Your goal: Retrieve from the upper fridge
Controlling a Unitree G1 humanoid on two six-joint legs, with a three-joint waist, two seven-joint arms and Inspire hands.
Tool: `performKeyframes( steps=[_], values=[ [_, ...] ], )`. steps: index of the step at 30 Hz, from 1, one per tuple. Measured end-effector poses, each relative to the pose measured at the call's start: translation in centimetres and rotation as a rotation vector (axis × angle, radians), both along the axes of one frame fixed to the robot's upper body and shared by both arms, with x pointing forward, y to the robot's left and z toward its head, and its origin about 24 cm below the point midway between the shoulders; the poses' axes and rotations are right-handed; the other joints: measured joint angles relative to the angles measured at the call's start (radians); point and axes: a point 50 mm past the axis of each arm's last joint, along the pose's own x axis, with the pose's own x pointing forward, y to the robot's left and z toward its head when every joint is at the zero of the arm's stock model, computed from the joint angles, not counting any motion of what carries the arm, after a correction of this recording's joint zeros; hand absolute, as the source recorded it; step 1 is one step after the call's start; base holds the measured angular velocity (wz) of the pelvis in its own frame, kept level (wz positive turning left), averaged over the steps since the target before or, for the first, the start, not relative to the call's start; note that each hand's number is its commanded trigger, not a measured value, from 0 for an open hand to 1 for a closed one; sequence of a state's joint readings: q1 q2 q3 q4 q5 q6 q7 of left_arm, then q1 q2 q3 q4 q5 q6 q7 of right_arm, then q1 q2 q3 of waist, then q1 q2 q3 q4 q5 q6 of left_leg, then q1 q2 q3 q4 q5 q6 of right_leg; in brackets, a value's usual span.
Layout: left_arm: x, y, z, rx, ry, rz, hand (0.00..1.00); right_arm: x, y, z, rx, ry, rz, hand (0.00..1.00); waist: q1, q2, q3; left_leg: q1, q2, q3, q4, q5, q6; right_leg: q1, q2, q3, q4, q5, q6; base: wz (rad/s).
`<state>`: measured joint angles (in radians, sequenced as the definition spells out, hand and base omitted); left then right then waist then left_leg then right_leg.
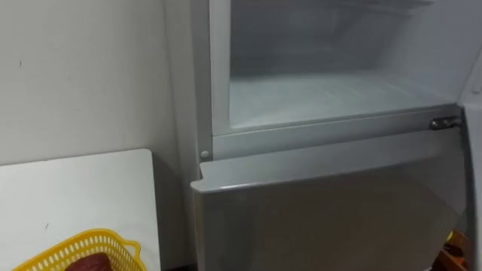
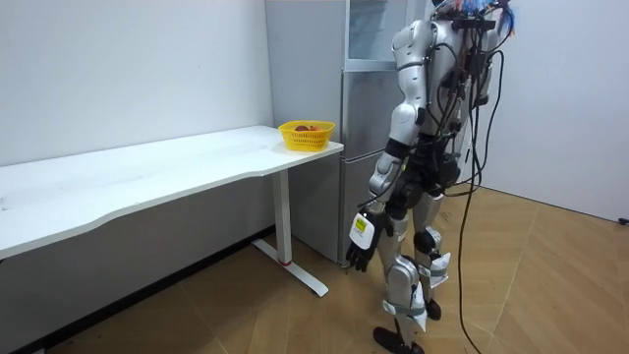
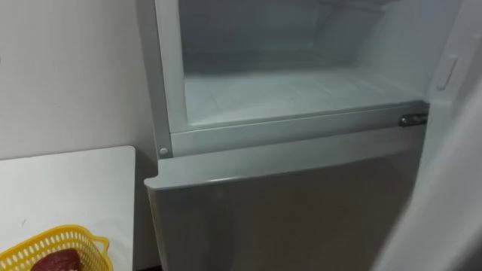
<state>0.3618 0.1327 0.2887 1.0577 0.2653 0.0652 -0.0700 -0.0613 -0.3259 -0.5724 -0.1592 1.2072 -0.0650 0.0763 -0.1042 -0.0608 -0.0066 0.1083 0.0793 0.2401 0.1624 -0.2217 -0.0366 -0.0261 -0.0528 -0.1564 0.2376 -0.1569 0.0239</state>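
Note:
The upper fridge compartment point(image 1: 331, 94) stands open in front of me, and its pale shelf point(image 3: 294, 94) lies bare. Its open door point(image 3: 452, 188) runs down the right edge of the eye views. Below it the grey lower door point(image 1: 324, 211) is shut. In the room view I stand upright close to the fridge point(image 2: 369, 147), facing it. My left hand point(image 2: 360, 251) hangs at my side by my thigh, fingers relaxed and holding nothing.
A white table point(image 1: 83, 188) stands to the left of the fridge against the wall. At its near corner sits a yellow basket point(image 1: 83, 252) with something red point(image 1: 90, 265) inside. Wooden floor point(image 2: 550, 285) spreads behind me.

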Motion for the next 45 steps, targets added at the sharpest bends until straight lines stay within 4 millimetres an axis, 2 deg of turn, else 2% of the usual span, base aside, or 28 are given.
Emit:
performKeyframes(
  steps=[6, 11, 14, 24, 34, 39, 40, 41, 45],
  values=[
    [-0.3, -0.1, 0.0, -0.011, 0.019, 0.007, 0.00, 0.3, 0.6, 0.0, -0.141, 0.081, -0.039, 0.00, 0.022, -0.023, -0.0017, 0.005, 0.002, -0.003, 0.002, 0.000, 0.000, 0.008, 0.000, -0.010, 0.000, 0.001, -0.001, 0.04],
    [-0.3, -0.1, 0.0, -0.019, 0.019, 0.005, 0.00, 0.8, 1.3, -0.1, -0.164, 0.102, -0.014, 0.00, 0.038, -0.030, -0.0046, 0.007, 0.002, -0.009, 0.002, 0.000, 0.000, 0.014, -0.001, -0.017, 0.000, 0.002, -0.002, 0.04],
    [-0.3, -0.2, 0.0, -0.021, 0.018, 0.005, 0.00, 0.7, 1.4, 0.2, -0.170, 0.096, -0.007, 0.00, 0.052, -0.028, -0.0039, 0.006, 0.001, -0.018, 0.002, 0.000, 0.000, 0.018, -0.003, -0.025, 0.000, 0.003, -0.003, 0.07],
    [-1.2, -0.3, -0.1, -0.017, 0.044, 0.016, 0.00, 0.6, 1.6, 0.6, -0.190, 0.084, -0.009, 0.00, 0.055, -0.007, 0.0007, 0.006, 0.000, -0.038, -0.001, -0.001, 0.000, 0.025, -0.004, -0.038, -0.001, 0.003, -0.003, 0.04],
    [-1.1, -0.2, 0.0, -0.012, 0.025, 0.009, 0.00, 0.4, 1.8, 1.3, -0.207, 0.089, -0.052, 0.00, 0.050, -0.009, 0.0008, 0.005, -0.002, -0.051, 0.004, 0.000, 0.000, 0.032, -0.008, -0.049, -0.001, 0.003, -0.003, 0.03],
    [-1.2, 0.0, 0.1, 0.022, 0.033, 0.012, 0.00, 0.2, 1.1, 1.3, -0.349, 0.239, -0.289, 0.00, 0.040, -0.015, 0.0015, 0.006, -0.004, -0.059, 0.006, -0.001, 0.000, 0.047, -0.013, -0.066, -0.018, 0.001, 0.001, 0.09],
    [-1.2, 0.1, 0.1, 0.024, 0.036, 0.013, 0.00, 0.1, 0.9, 1.3, -0.361, 0.256, -0.323, 0.00, 0.038, -0.016, 0.0043, 0.005, -0.004, -0.059, 0.006, -0.001, 0.000, 0.046, -0.013, -0.067, -0.018, 0.001, 0.001, 0.08],
    [-1.3, 0.1, 0.1, 0.030, 0.041, 0.015, 0.00, 0.0, 0.6, 1.1, -0.360, 0.285, -0.377, 0.00, 0.038, -0.011, 0.0018, 0.005, -0.003, -0.059, 0.005, -0.001, 0.000, 0.045, -0.011, -0.068, -0.018, 0.001, 0.001, 0.00],
    [-1.5, 0.0, 0.1, 0.028, 0.062, 0.006, 0.00, -0.4, -0.8, -0.5, -0.315, 0.422, -0.556, 0.00, 0.024, -0.012, 0.0019, 0.000, -0.003, -0.061, 0.004, -0.001, 0.000, 0.047, -0.011, -0.072, -0.021, 0.001, 0.001, 0.03]
  ],
)
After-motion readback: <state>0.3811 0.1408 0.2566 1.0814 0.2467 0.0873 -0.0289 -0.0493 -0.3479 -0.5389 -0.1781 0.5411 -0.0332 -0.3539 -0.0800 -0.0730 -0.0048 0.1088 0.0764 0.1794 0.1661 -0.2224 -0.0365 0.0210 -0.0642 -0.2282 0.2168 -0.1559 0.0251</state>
